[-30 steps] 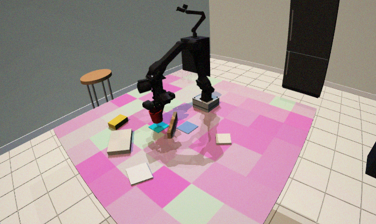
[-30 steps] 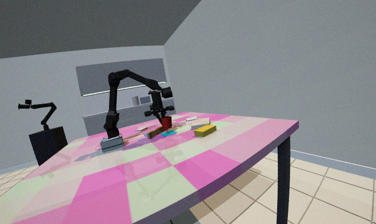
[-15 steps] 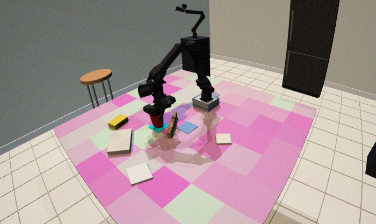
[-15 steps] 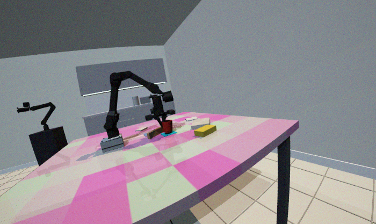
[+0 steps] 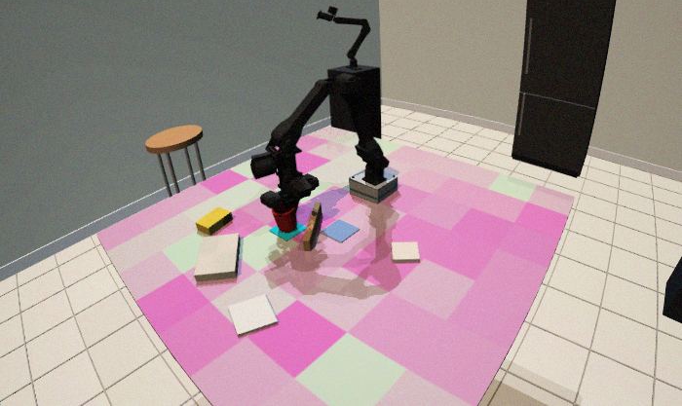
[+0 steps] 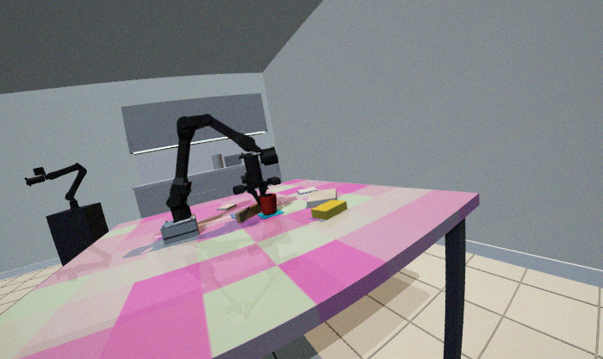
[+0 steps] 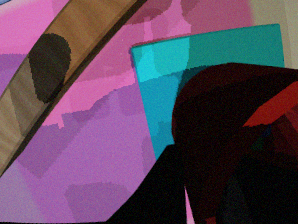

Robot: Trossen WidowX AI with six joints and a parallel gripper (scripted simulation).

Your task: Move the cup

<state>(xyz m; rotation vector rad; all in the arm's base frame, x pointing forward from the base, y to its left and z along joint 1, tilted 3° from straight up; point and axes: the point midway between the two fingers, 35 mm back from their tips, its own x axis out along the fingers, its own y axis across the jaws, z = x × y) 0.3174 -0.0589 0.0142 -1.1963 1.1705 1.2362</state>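
Note:
The red cup (image 5: 286, 220) (image 6: 268, 205) is upright, over the teal pad (image 5: 286, 236) (image 6: 277, 214) (image 7: 161, 60), its base on it or barely above it; which of the two I cannot tell. My gripper (image 5: 284, 207) (image 6: 262, 195) points down and is shut on the cup's wall. In the wrist view the cup (image 7: 210, 100) is dark and hides part of the pad. Marbles inside cannot be made out clearly. The blue pad (image 5: 341, 230) lies bare, on the far side of a wooden block from the cup.
The wooden block (image 5: 313, 227) (image 6: 247, 213) (image 7: 95, 25) stands close beside the teal pad, between the two pads. A yellow block (image 5: 213, 220) (image 6: 329, 208), a thick beige slab (image 5: 217, 256), a white tile (image 5: 252, 314) and a small cream tile (image 5: 405, 251) lie around.

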